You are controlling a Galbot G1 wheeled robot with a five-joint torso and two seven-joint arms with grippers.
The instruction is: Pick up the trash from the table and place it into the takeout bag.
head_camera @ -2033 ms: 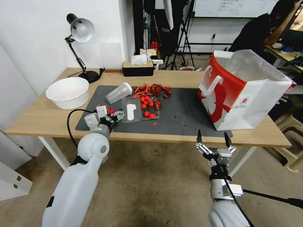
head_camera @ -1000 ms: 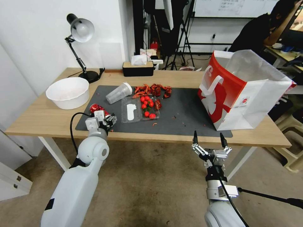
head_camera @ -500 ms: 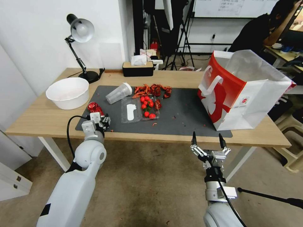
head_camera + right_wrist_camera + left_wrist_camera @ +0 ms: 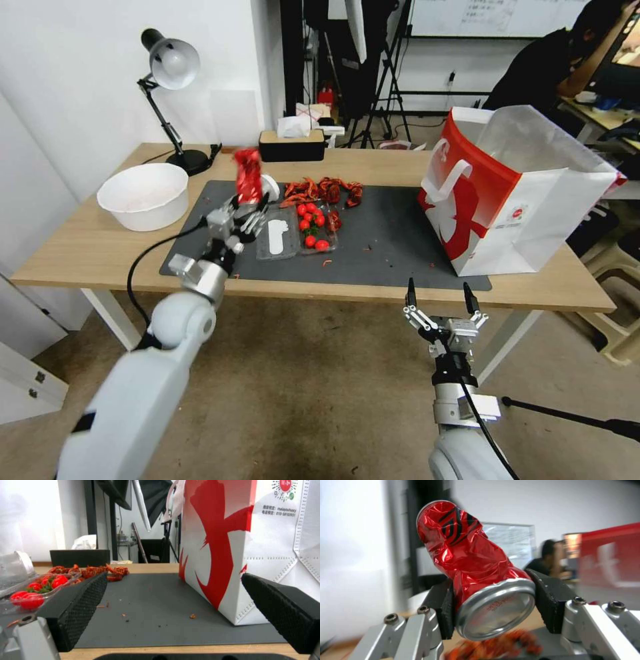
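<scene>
Left hand [image 4: 248, 208] around crushed can [image 4: 249, 177]

The head camera looked forward and down over the whole table [image 4: 93, 250]. The left wrist camera sat close behind a crushed red can [image 4: 466, 562], facing the room. The right wrist camera looked level along the mat [image 4: 160, 605] from the table's near edge, sharing the takeout bag [image 4: 233, 555] with the head view.

takeout bag [image 4: 233, 542] top cut off; clear cup [image 4: 248, 198] partly hidden
</scene>
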